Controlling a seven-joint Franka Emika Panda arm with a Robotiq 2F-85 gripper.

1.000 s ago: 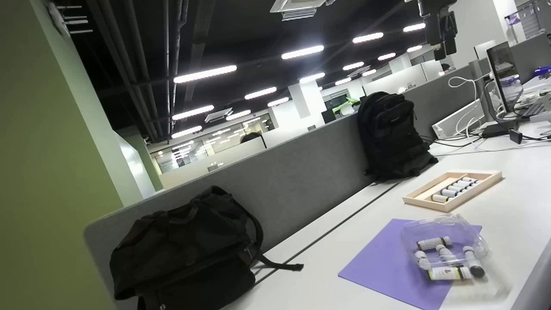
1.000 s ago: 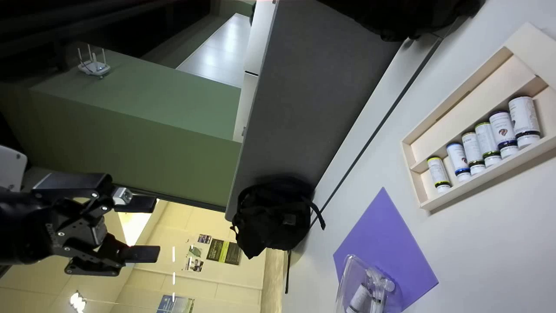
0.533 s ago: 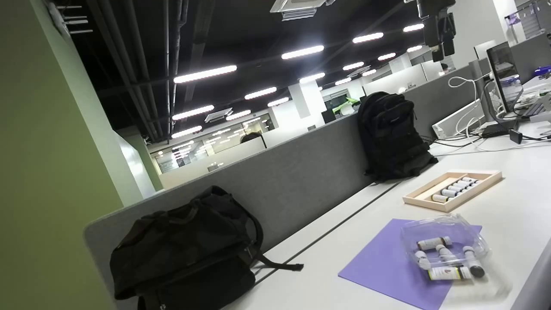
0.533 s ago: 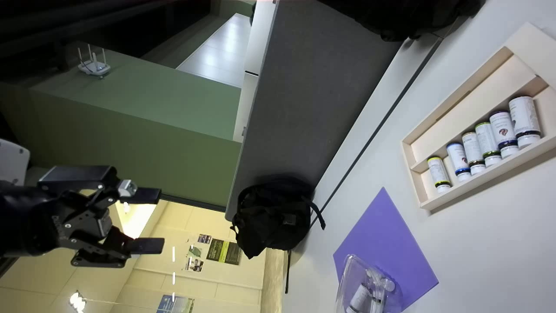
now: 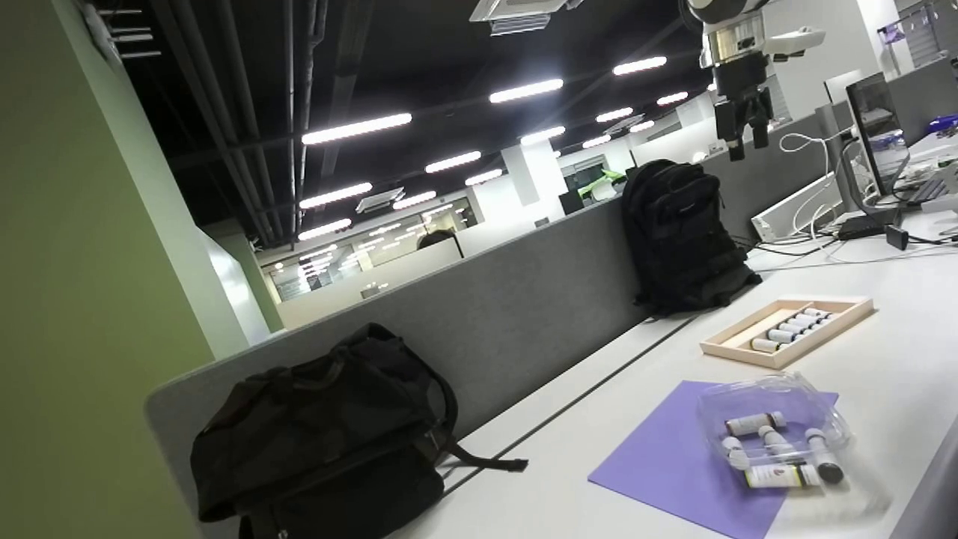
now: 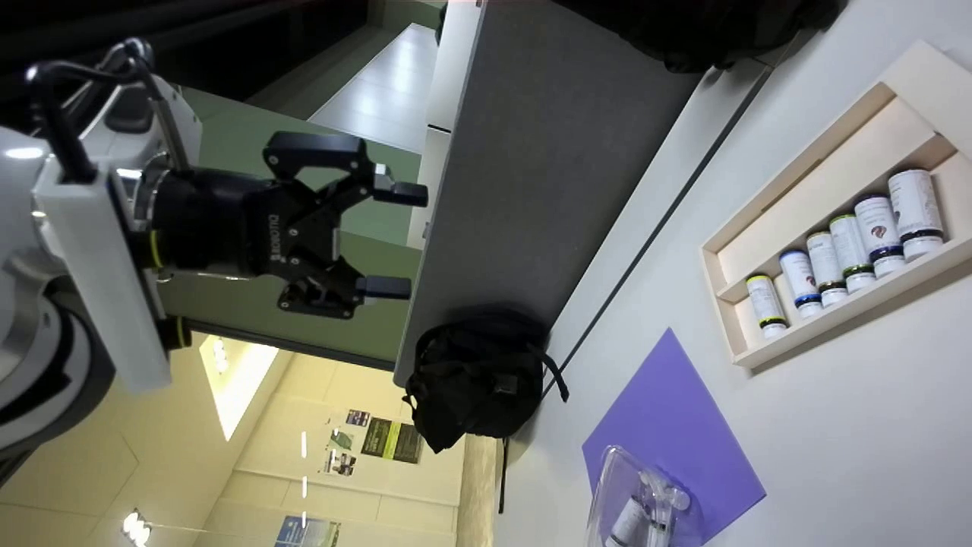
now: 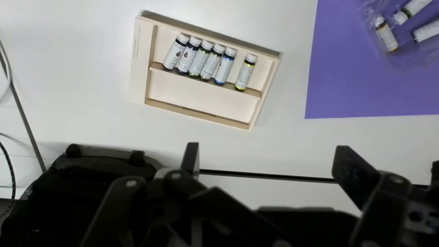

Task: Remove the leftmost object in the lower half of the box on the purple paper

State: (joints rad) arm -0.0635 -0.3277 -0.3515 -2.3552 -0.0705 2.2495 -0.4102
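- While the gripper (image 6: 408, 241) hangs high, its fingers (image 6: 399, 194) are spread wide.
- Six bottles (image 7: 211, 64) lie in one compartment of the wooden box (image 7: 202, 97).
- Nearby, a clear tub (image 5: 808, 406) of bottles (image 5: 775, 475) sits partly on purple paper (image 5: 658, 449).

Wooden box (image 7: 204, 97), glossy plastic tub (image 5: 778, 389), matt paper (image 7: 367, 89).

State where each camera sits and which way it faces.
In an exterior view: off-robot, higher than the desk, tilted, facing the gray partition; arm and gripper top right.
In an exterior view: off-robot, rolled nearly sideways, facing that partition and a green wall; arm and gripper at left.
Wrist view: arm-mounted, facing down at the wooden box; gripper's fingers at bottom.
All three share the box and purple paper.
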